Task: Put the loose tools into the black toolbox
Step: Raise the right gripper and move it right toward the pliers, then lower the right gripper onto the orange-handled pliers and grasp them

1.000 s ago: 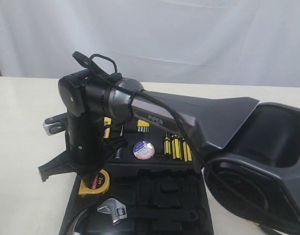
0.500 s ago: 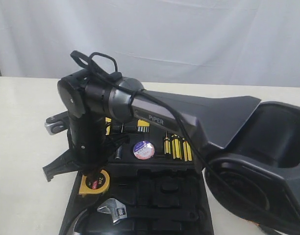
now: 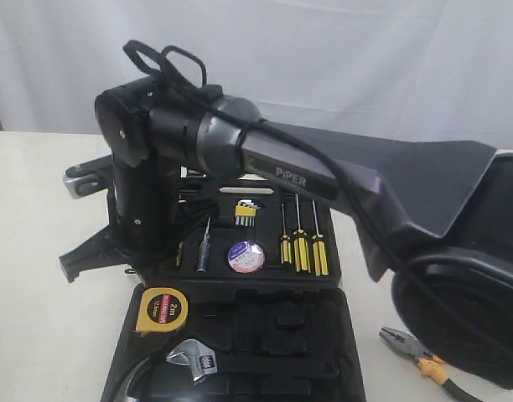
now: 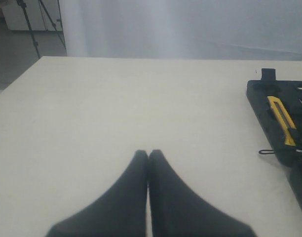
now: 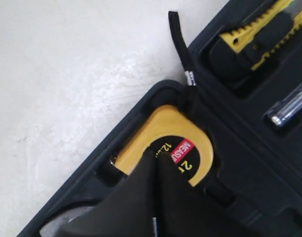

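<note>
I see a pale table (image 3: pixel 30 276) carrying the open black toolbox (image 3: pixel 277 331). The steel pliers (image 3: pixel 414 350) lie directly on the tabletop, just beside its right edge.

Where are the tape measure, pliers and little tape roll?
Round yellow tape measure (image 3: pixel 162 311): exterior view, black label face.
Steel pliers with orange-black handles (image 3: pixel 412 349): exterior view, near the pivot.
Small black tape roll with pale label (image 3: pixel 246 256): exterior view, label.

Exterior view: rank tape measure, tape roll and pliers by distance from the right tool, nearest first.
From the right tool, which is shut and empty:
1. tape measure: front-left pocket of the toolbox.
2. tape roll: middle of the toolbox's rear half.
3. pliers: on the table, right of the toolbox.
</note>
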Available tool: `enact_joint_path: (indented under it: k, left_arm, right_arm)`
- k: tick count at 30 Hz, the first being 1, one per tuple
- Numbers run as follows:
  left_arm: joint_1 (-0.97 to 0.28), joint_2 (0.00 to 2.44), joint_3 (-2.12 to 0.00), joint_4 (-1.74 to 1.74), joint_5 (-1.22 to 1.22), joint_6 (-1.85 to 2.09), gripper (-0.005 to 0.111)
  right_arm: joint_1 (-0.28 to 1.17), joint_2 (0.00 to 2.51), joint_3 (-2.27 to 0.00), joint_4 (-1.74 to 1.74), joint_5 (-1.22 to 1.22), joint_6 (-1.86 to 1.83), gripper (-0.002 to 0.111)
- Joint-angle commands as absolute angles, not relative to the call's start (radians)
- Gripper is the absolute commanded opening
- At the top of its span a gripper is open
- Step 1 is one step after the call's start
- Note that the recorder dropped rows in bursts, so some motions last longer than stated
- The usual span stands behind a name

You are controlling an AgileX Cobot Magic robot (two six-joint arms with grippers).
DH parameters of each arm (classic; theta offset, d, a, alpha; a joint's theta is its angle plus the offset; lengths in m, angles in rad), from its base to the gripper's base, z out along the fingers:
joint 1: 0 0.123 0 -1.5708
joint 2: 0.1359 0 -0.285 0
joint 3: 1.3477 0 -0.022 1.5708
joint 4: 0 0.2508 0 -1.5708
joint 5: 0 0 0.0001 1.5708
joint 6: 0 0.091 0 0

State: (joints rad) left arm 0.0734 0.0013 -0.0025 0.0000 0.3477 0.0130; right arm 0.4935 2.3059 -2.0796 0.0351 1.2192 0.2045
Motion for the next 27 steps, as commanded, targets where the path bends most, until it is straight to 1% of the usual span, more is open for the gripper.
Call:
enact_joint_path:
  k: [1, 5, 7, 12, 20, 24, 27]
  left_arm:
    - [0.069, 0.000, 0.000, 0.000, 0.342, 0.007, 0.000]
    - [0.069, 0.000, 0.000, 0.000, 0.342, 0.007, 0.000]
    - [0.069, 0.000, 0.000, 0.000, 0.342, 0.007, 0.000]
    - [0.069, 0.000, 0.000, 0.000, 0.342, 0.007, 0.000]
    - [0.069, 0.000, 0.000, 0.000, 0.342, 0.007, 0.000]
    - [0.069, 0.000, 0.000, 0.000, 0.342, 0.007, 0.000]
    - [0.069, 0.000, 0.000, 0.000, 0.342, 0.007, 0.000]
  right_arm:
    - [0.490, 2.251, -2.080, 0.000, 1.221, 0.156, -0.001]
    - [0.490, 2.181, -2.046, 0.000, 1.221, 0.118, -0.001]
    - [0.490, 2.111, -1.992, 0.000, 1.221, 0.095, -0.001]
    - [0.422, 1.913, -1.773, 0.000, 1.221, 0.058, -0.001]
    - [0.162, 1.558, -1.394, -0.006, 1.221, -0.132, -0.001]
    - [0.023, 1.438, -1.242, -0.031, 1.221, -0.216, -0.001]
    - [-0.049, 1.392, -1.162, -0.056, 1.221, -0.241, -0.001]
